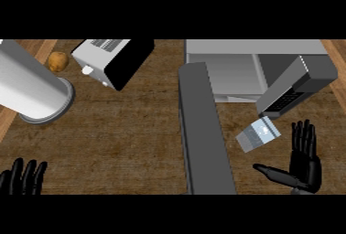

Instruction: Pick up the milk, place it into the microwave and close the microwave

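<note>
The right hand (304, 157) hovers with fingers spread just right of the tilted milk (258, 134), lined up to grasp; the microwave (253, 68) door (202, 132) stands open to receive it.

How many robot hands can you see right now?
2. The left hand rests open at the lower left edge; the right hand is open at the lower right, just right of the milk.

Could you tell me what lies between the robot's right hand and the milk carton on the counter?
Nothing: in the head view, only bare brown counter separates the open right hand from the milk carton, just up and left of its fingers.
</note>
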Motion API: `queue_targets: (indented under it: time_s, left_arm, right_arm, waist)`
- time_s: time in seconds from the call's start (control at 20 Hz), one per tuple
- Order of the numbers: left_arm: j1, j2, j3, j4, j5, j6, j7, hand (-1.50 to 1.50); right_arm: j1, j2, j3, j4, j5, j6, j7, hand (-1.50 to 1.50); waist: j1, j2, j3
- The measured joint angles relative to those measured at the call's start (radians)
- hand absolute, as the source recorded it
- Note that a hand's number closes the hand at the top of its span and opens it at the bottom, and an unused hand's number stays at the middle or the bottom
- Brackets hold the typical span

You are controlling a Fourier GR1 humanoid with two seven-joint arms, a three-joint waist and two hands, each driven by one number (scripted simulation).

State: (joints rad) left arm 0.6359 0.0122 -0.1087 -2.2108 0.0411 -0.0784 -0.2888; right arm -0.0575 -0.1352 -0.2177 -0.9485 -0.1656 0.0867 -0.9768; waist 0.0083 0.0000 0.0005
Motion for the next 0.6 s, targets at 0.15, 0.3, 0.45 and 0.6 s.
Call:
queue_targets:
  time_s: [0.15, 0.3, 0.45, 0.6]
  left_arm:
    - [0.014, 0.012, 0.015, -0.012, 0.019, -0.016, 0.003, -1.5]
    - [0.007, 0.02, 0.038, -0.006, 0.036, -0.028, 0.005, -1.5]
    - [0.027, 0.011, 0.034, -0.003, 0.033, -0.034, -0.013, -1.5]
    - [0.011, 0.001, 0.024, 0.006, 0.016, -0.023, -0.007, -1.5]
  right_arm:
    - [-0.043, -0.003, -0.016, 0.104, 0.014, -0.004, -0.046, -1.5]
    - [-0.115, -0.03, -0.044, 0.24, 0.021, -0.002, -0.068, -1.5]
    - [-0.16, -0.037, -0.043, 0.325, 0.036, 0.005, -0.079, -1.5]
    - [-0.183, -0.049, -0.045, 0.4, 0.045, 0.015, -0.09, -1.5]
  waist:
    - [0.001, 0.0, 0.0]
    - [0.005, 0.001, 0.0]
    - [0.007, 0.002, 0.001]
    - [0.007, 0.002, 0.001]
